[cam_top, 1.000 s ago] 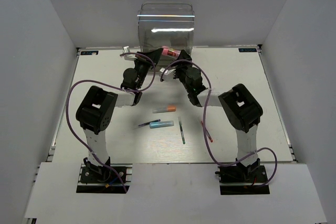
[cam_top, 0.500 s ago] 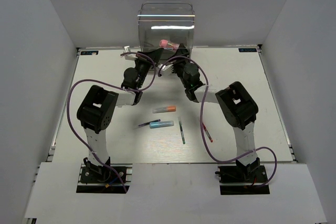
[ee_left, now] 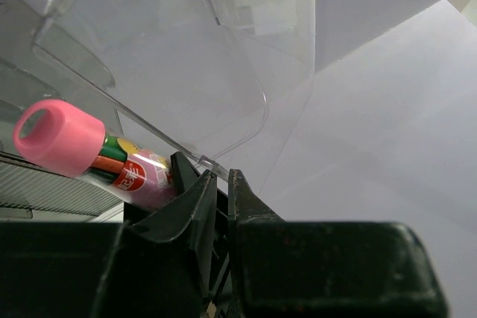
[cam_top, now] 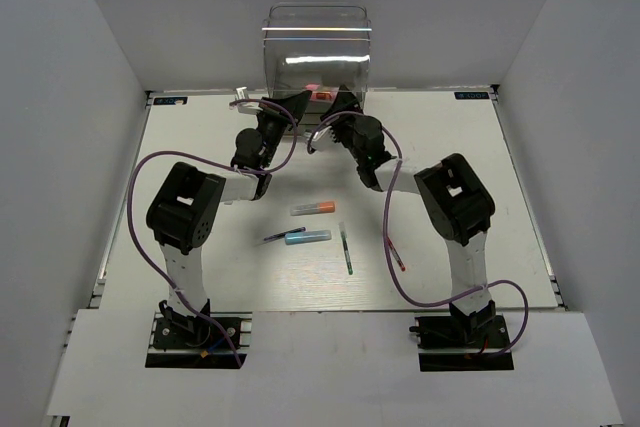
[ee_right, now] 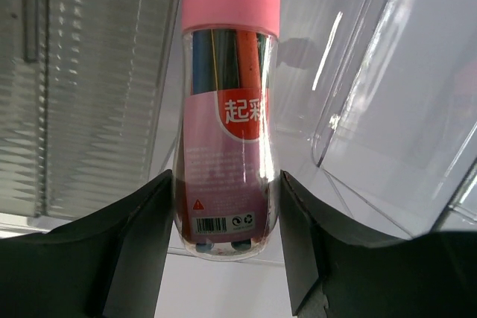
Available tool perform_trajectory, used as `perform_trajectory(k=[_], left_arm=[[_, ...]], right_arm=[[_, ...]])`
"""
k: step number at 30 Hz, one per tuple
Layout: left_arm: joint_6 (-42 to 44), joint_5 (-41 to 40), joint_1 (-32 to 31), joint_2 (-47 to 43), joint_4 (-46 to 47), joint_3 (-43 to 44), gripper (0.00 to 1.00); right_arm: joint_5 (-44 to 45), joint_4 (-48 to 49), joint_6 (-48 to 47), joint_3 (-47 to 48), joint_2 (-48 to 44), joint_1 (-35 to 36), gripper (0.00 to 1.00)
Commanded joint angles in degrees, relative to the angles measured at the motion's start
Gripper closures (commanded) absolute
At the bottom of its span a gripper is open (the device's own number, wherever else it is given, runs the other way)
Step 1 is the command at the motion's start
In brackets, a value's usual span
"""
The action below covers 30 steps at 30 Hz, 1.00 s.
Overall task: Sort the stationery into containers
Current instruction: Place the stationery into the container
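The tall clear box (cam_top: 316, 42) with drawers stands at the back centre. My left gripper (cam_top: 293, 107) (ee_left: 222, 175) is at its front, shut on the thin clear edge of the box's raised lid. My right gripper (cam_top: 336, 107) (ee_right: 227, 176) is shut on the stubby pink-red tube (cam_top: 316, 93) (ee_right: 229, 109) and holds it at the box's opening, under the raised lid. The tube also shows in the left wrist view (ee_left: 82, 150). On the table lie the orange-and-grey marker (cam_top: 313, 208), light blue marker (cam_top: 308, 237), thin dark pen (cam_top: 283, 236), dark green pen (cam_top: 346, 249) and red pen (cam_top: 394, 250).
White walls close in the table at the back and both sides. A small white camera mount sits on my left gripper. Purple cables loop from both arms over the table.
My right gripper carried the pink-red tube from just in front of the box back under the raised lid, then slightly out again. The left gripper stayed at the raised lid.
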Motion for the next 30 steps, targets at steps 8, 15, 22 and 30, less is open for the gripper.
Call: perform_trajectory(k=[8,15,22,30], left_arm=[[0.0,0.0,0.4,-0.6,10.2,2.3,0.78],[0.0,0.0,0.4,-0.6,10.2,2.3,0.78],[0.0,0.0,0.4,-1.2,10.2,2.3,0.77],[0.0,0.0,0.4,-1.2,10.2,2.3,0.77]], right_arm=[[-3.5,-3.7,-5.9,4.9,0.0,-2.5,1.00],[-7.0,-9.9,-9.2,7.5,0.0,-3.7,1.00],[-8.6,-14.6,-10.5,11.1,1.4,-4.4,1.00],[-10.4,-17.9,-12.4,11.4,1.8,-4.8,1.00]])
